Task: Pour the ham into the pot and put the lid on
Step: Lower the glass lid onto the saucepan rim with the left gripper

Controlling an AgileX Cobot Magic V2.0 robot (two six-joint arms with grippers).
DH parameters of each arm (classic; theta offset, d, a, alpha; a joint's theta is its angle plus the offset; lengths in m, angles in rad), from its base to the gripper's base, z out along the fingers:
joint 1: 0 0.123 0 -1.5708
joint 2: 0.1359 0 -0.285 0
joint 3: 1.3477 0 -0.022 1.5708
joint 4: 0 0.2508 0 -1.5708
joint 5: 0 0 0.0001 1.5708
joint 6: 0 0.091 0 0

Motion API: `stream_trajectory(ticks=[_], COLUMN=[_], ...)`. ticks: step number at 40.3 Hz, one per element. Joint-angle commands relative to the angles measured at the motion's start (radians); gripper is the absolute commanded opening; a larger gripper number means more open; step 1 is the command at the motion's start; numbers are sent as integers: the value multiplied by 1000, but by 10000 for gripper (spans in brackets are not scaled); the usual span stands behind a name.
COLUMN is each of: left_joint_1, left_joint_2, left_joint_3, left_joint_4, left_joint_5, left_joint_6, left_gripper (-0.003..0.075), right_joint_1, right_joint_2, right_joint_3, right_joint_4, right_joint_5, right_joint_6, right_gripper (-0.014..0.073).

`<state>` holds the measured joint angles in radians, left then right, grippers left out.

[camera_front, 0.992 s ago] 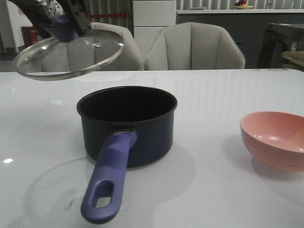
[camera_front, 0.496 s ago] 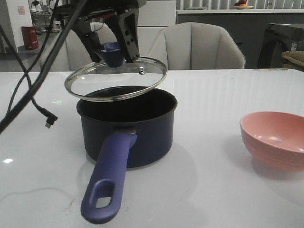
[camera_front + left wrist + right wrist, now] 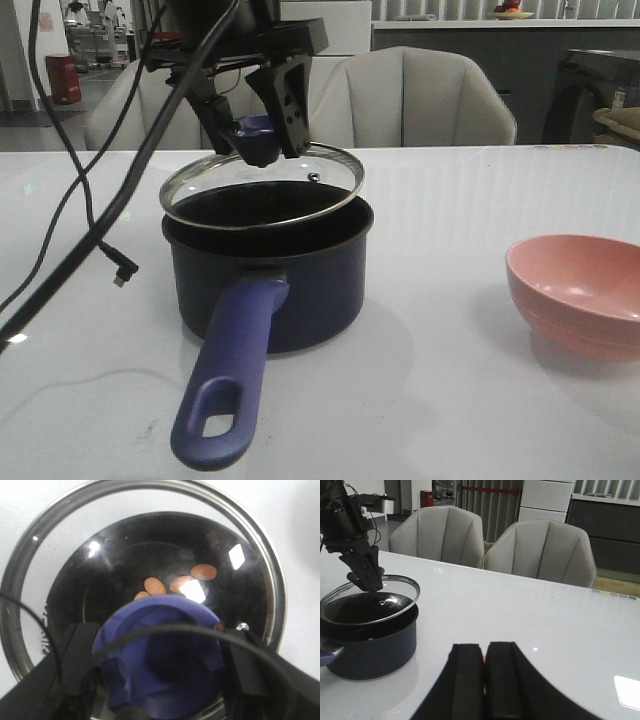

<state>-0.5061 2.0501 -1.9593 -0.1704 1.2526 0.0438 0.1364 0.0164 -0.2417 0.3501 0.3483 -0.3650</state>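
My left gripper [image 3: 258, 140] is shut on the purple-blue knob [image 3: 160, 660] of the lid [image 3: 262, 192]. The glass lid hangs slightly tilted just above the rim of the dark pot [image 3: 268, 270], nearly centred over it. Through the glass, several orange-pink ham slices [image 3: 155, 585] lie on the pot's bottom. The pot's purple handle [image 3: 230, 380] points toward the table's front edge. From the right wrist view, the lid [image 3: 370, 600] sits over the pot [image 3: 367, 642]. My right gripper [image 3: 484, 680] is shut, low over the table right of the pot, and holds nothing I can make out.
A salmon-pink bowl [image 3: 580, 290] stands at the right of the white table [image 3: 450, 400]. A black cable [image 3: 90, 230] droops from the left arm down to the table left of the pot. Grey chairs [image 3: 410, 100] stand behind the far edge.
My left gripper has carried the lid from high at the far left rightward and down. It now hangs just over the pot's opening. The pot and bowl have not moved.
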Motion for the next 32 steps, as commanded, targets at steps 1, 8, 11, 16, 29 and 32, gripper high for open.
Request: stream_trajectory(ticks=[1,8,11,16,29,32], left_joint_1=[-17,-30,-32,-32,-32,-32], left_joint_2=[-61,-61,-63,-77,-85,-83], left_joint_3=[-38,-34,-26,3,25,25], left_joint_4=[-18,-12,-8,-3,15,15], left_joint_5=[34,34,34,34,34,34], left_joint_6=[-6,-6,-6,-6,-6,-6], left_gripper=[113,114,113,113,114,114], right_joint_1=[2,2,2,2,2,2], right_joint_2=[10,10,10,10,9,9], right_joint_3=[-26,-26,-26,-26,-26,-26], right_joint_4=[12,12,12,12,12,12], right_joint_5=[-78,-78,-78,-78,-78,-78], right_joint_6=[-11,-11,-11,-11,-11,-11], right_gripper=[145,145,145,145,145,145])
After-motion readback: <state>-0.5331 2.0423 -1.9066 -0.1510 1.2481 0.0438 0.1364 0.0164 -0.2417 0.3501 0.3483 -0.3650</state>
